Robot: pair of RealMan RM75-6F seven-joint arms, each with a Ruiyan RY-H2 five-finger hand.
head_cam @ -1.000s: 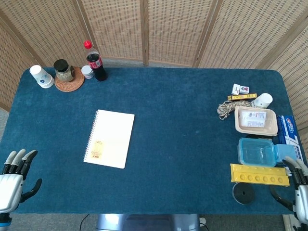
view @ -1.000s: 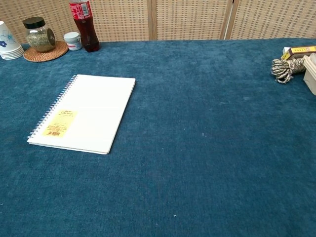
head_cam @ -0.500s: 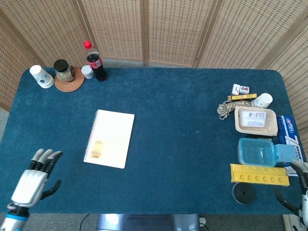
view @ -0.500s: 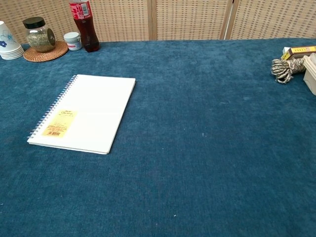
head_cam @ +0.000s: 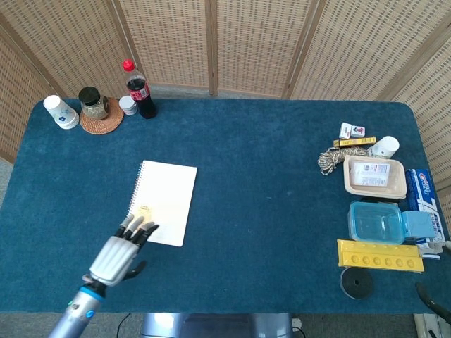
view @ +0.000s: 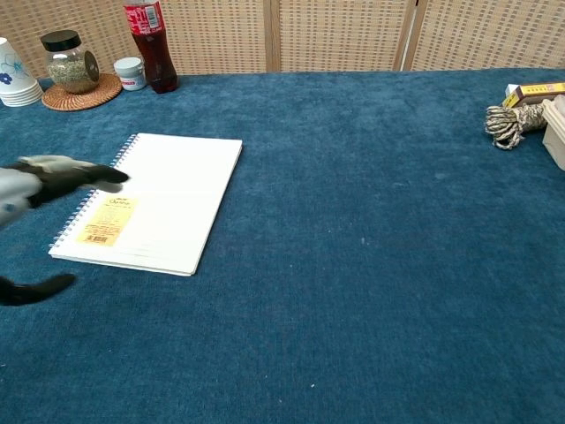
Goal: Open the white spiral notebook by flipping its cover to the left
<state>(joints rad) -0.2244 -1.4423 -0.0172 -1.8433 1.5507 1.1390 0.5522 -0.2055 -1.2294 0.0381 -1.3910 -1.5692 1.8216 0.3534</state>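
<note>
While the white spiral-bound notebook with a yellow label point(head_cam: 161, 203) lies closed and flat on the blue carpeted table point(head_cam: 268, 162), left of centre with its wire binding along its left edge, the robot's left hand point(head_cam: 121, 250) has swept in from the table's near-left corner, where it sat a second ago. It now hovers at the notebook's near-left corner, the dark fingertips point(head_cam: 141, 226) overlapping the cover's lower edge in the head view; whether they touch it cannot be told. The fingers are extended side by side and pointing away from the robot, the thumb point(head_cam: 135, 268) held off to one side, and the hand holds nothing. In the chest view the same hand point(view: 40, 181) enters blurred from the left edge, its fingers reaching over the binding. The notebook itself has not shifted.

At the far right, only a dark sliver of the right hand point(head_cam: 431, 295) shows at the frame's lower corner, lower than a second ago; its fingers cannot be made out. A yellow perforated strip point(head_cam: 380, 255) and a clear blue plastic box point(head_cam: 377, 222) sit nearby, unmoved.
</note>
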